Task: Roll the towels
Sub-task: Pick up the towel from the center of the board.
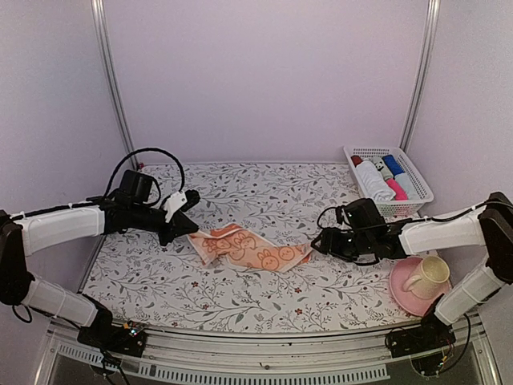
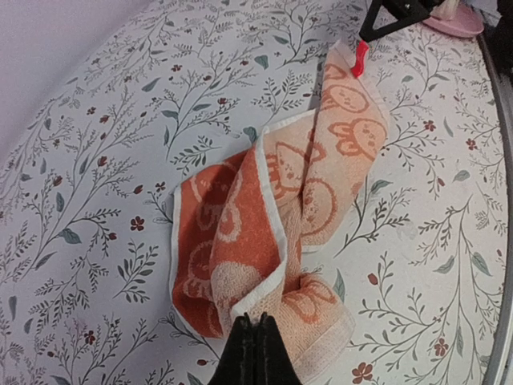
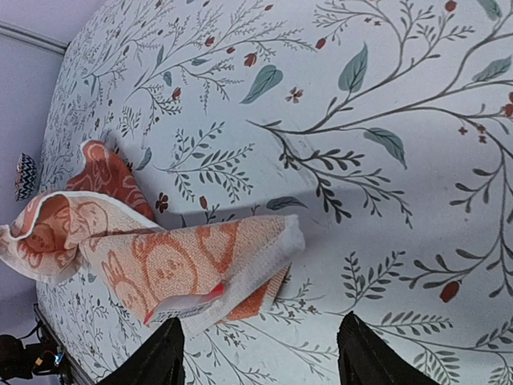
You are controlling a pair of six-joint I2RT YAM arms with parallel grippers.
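Note:
The orange-red towel with white cartoon faces lies crumpled and twisted in the middle of the table. My left gripper is at its left end. In the left wrist view the gripper is shut and pinches the towel's white hem at a folded corner. My right gripper is open and empty just right of the towel's other end. In the right wrist view this gripper has its fingers spread wide, short of the towel and its red-and-white tag. No loose light blue towel shows.
A white basket at the back right holds several rolled cloths, one of them pale blue. A pink plate with a cream cup stands at the front right, beside my right arm. Lilac walls close in the table.

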